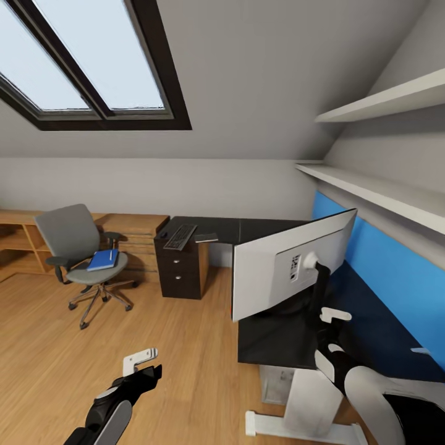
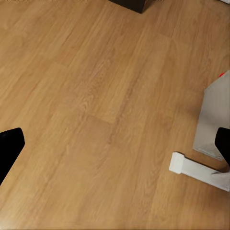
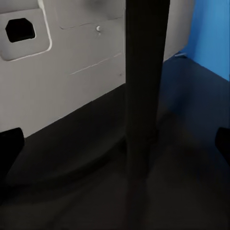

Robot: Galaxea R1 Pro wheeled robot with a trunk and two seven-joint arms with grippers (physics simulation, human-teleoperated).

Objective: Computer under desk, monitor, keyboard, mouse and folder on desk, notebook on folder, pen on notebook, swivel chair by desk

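Taking the monitor [image 1: 290, 266] as the landmark and reading from the left, the swivel chair [image 1: 80, 253] stands well off to its far left on the wood floor [image 1: 185, 358], with the blue folder [image 1: 102, 259] lying on the seat and what looks like a pen [image 1: 111, 254] resting on it. Nearer the monitor, on the far wing of the dark desk [image 1: 272, 337], lies the keyboard [image 1: 180, 237], with a small dark shape just to its left that may be the mouse [image 1: 164, 234], and a flat dark item, possibly the notebook [image 1: 206, 238], close beside it. The left gripper [image 1: 143, 364] hangs low over the floor, left of the monitor, its fingers spread and holding nothing. The monitor already stands on the desk, its pale back toward the camera and the blue wall panel [image 1: 383, 272] behind. The right gripper [image 1: 327, 327] sits just in front of the monitor's black stand post [image 3: 143, 96]; in the right wrist view its fingers are parted either side of the post, not touching it. The step seems to be placing or straightening the monitor. To do it well, I would close on the post low down, keep the screen upright and turn it slowly, so the wide panel does not swing over the desk's edge.
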